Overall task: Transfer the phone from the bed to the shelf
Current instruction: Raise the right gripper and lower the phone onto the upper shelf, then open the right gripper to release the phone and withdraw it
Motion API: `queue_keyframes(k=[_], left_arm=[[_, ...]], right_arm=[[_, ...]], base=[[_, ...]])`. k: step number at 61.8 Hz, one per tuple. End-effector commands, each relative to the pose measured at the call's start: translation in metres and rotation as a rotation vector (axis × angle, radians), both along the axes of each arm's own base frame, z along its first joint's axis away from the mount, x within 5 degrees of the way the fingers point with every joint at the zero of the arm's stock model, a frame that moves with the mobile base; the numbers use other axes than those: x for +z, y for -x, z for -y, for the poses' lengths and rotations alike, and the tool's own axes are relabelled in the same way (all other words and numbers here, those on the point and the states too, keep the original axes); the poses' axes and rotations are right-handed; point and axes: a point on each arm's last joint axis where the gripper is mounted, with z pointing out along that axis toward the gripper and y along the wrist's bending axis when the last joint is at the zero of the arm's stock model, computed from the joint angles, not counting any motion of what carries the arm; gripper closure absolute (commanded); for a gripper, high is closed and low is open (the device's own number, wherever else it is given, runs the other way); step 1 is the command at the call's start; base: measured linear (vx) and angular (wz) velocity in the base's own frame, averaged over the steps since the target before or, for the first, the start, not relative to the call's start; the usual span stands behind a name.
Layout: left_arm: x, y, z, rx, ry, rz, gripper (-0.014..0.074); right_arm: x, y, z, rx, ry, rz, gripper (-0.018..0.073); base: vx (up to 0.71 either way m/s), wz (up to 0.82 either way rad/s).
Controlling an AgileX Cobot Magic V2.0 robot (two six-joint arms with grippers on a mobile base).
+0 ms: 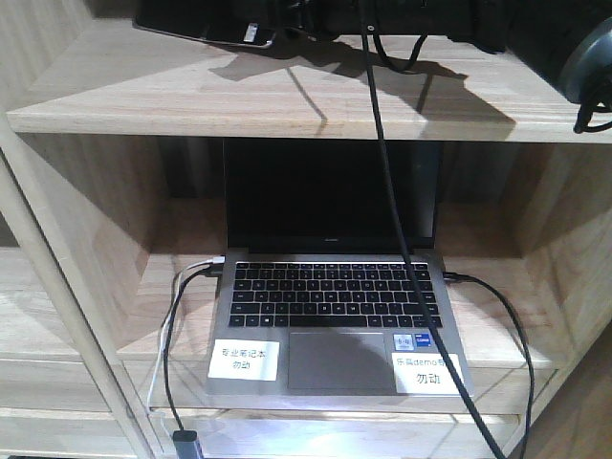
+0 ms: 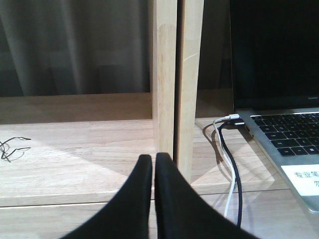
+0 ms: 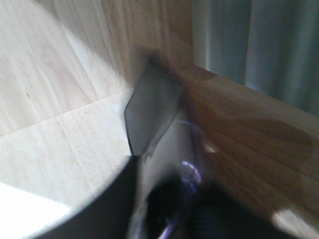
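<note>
Black fingers of the left gripper (image 2: 153, 172) sit pressed together and empty at the bottom centre of its wrist view, low before the shelf (image 1: 287, 100). Across the top of the front view the right gripper (image 3: 149, 174) reaches over the upper plank; blur hides its jaws, but it seems clamped on the phone (image 1: 206, 31), upper left. Placement is underway: next, lower flat and release.

Phone (image 1: 206, 31) on top plank of shelf (image 1: 143, 96), at 11 o'clock from laptop (image 1: 330, 296). Laptop in compartment below, centred. Cables (image 1: 177, 325) at laptop's 9 and 3 o'clock, trailing forward over shelf edge.
</note>
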Motion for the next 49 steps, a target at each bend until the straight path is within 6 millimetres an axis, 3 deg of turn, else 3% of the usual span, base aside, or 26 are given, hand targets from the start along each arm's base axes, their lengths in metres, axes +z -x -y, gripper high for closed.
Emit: queue_keyframes(k=[1, 9, 14, 28, 49], left_arm=[[0.006, -0.001, -0.001, 0.006, 0.017, 0.075, 0.0596], [0.006, -0.001, -0.001, 0.006, 0.017, 0.075, 0.0596], [0.006, -0.001, -0.001, 0.006, 0.017, 0.075, 0.0596], [0.006, -0.001, -0.001, 0.006, 0.017, 0.075, 0.0596], [0.006, -0.001, -0.001, 0.006, 0.017, 0.075, 0.0596]], right_arm=[[0.037, 0.015, 0.008, -0.023, -0.071, 0.082, 0.0062], [0.038, 0.015, 0.008, -0.028, -0.071, 0.088, -0.0071], [0.039, 0.016, 0.009, -0.030, -0.069, 0.091, -0.0097], [0.044, 0.020, 0.012, -0.042, -0.009, 0.133, -0.0063], [0.071, 0.045, 0.021, -0.030, 0.024, 0.202, -0.0001]], base=[[0.00, 0.00], [0.00, 0.00], [0.00, 0.00], [0.00, 0.00], [0.00, 0.00]])
